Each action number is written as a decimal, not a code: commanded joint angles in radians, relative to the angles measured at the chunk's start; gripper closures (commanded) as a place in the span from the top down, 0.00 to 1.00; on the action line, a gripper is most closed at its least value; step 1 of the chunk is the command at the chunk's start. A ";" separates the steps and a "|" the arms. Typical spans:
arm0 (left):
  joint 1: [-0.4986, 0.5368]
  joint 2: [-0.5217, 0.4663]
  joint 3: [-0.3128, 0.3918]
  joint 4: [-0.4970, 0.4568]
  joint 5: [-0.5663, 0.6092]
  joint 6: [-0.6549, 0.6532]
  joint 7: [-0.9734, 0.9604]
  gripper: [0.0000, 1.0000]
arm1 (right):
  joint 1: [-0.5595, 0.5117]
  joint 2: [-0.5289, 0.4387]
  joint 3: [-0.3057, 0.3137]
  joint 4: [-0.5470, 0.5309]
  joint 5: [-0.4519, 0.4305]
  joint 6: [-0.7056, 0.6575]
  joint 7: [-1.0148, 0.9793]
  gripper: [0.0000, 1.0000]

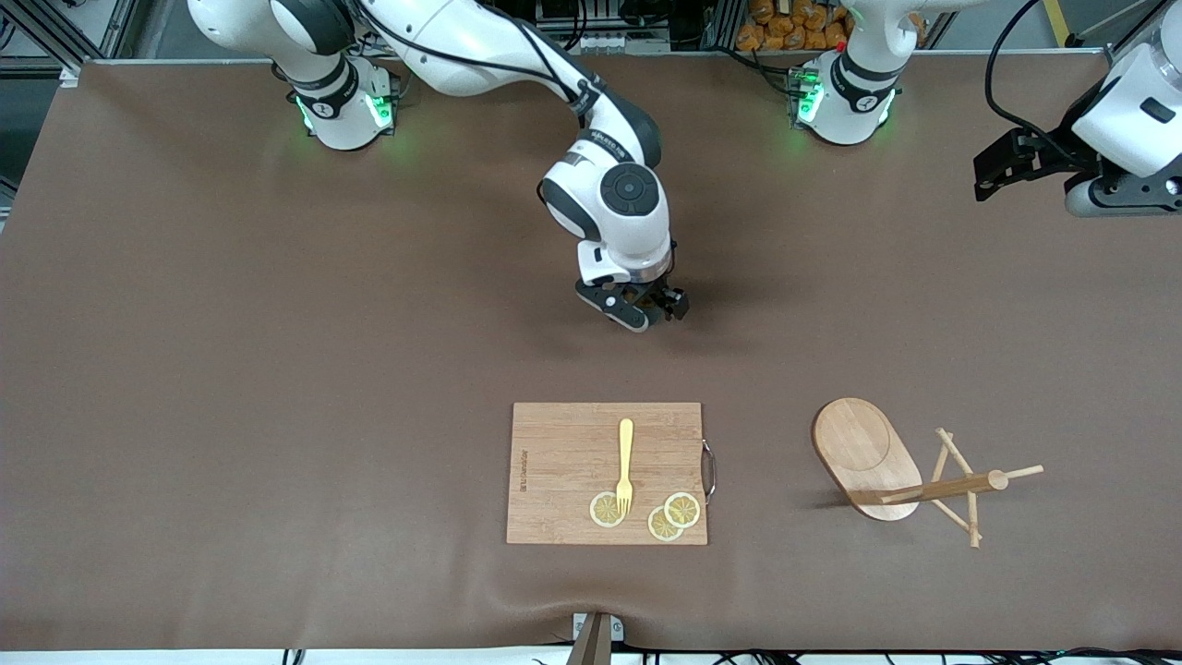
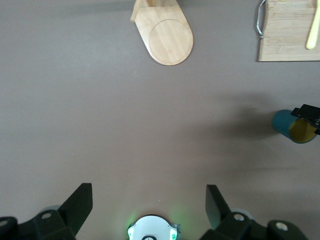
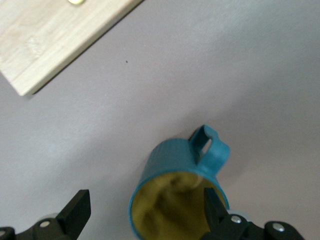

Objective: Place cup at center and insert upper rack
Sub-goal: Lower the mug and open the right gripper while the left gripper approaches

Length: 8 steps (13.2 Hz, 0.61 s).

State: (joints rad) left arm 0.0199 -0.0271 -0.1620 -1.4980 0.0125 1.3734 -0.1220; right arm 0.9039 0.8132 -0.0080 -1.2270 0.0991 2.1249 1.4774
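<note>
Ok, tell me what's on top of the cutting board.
On the cutting board lie a yellow fork and three lemon slices. The fork's tines rest on one slice, covering part of it. Nothing else is on it.

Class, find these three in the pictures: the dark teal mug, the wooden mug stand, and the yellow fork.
Dark teal mug with loop handle (image 3: 172,162): right wrist view, on its outer wall.
Light wooden mug stand (image 1: 857,448): front view, on its oval base.
Yellow fork (image 1: 626,457): front view, on its handle.
</note>
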 commanded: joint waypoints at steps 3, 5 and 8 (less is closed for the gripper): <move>-0.006 0.021 -0.039 0.007 -0.032 0.038 -0.047 1.00 | -0.014 -0.063 0.000 0.041 -0.016 -0.071 -0.090 1.00; -0.006 0.032 -0.074 0.007 -0.028 0.052 -0.094 1.00 | -0.048 -0.086 -0.001 0.034 -0.018 -0.127 -0.175 1.00; -0.006 0.042 -0.106 0.007 -0.028 0.075 -0.165 1.00 | -0.108 -0.146 -0.004 0.032 -0.028 -0.273 -0.485 1.00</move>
State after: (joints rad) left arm 0.0091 0.0103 -0.2527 -1.4983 -0.0037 1.4313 -0.2473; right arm 0.8331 0.7253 -0.0243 -1.1712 0.0930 1.9340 1.1493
